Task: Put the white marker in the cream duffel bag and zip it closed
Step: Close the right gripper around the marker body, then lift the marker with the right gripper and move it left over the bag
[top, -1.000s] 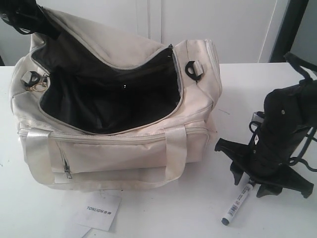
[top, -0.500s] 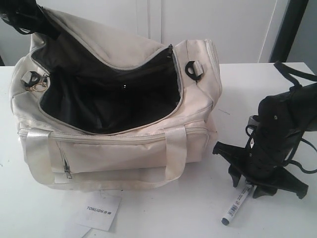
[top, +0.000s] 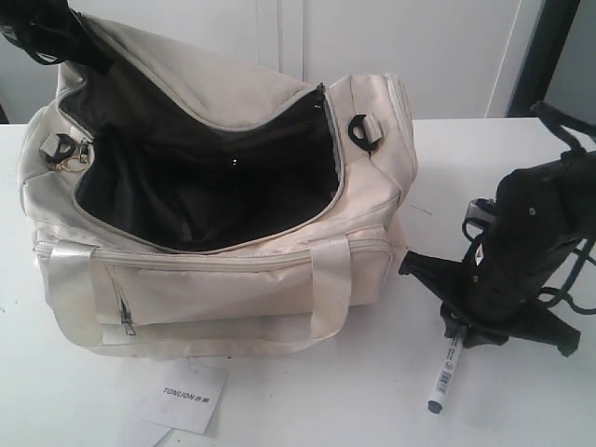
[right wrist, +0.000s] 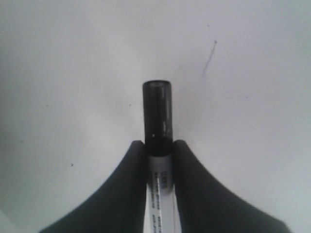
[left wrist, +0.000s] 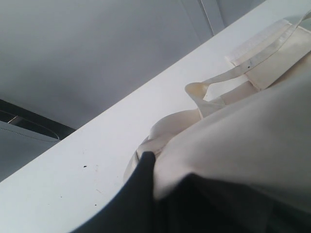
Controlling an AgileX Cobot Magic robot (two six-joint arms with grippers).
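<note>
The square white paper tag [top: 186,395] on the white surface [top: 317,400] reads "TONLION" in dark letters; the dark print along the slim white black-capped marker [top: 445,369] is too small to read

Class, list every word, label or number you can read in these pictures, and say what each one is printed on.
"TONLION": on the white paper tag lying on the table in front of the bag; the small marks right after the word are too blurred to read.
Dark print along the barrel of the marker: too small and blurred to read in any view.
No other lettering shows.
</note>
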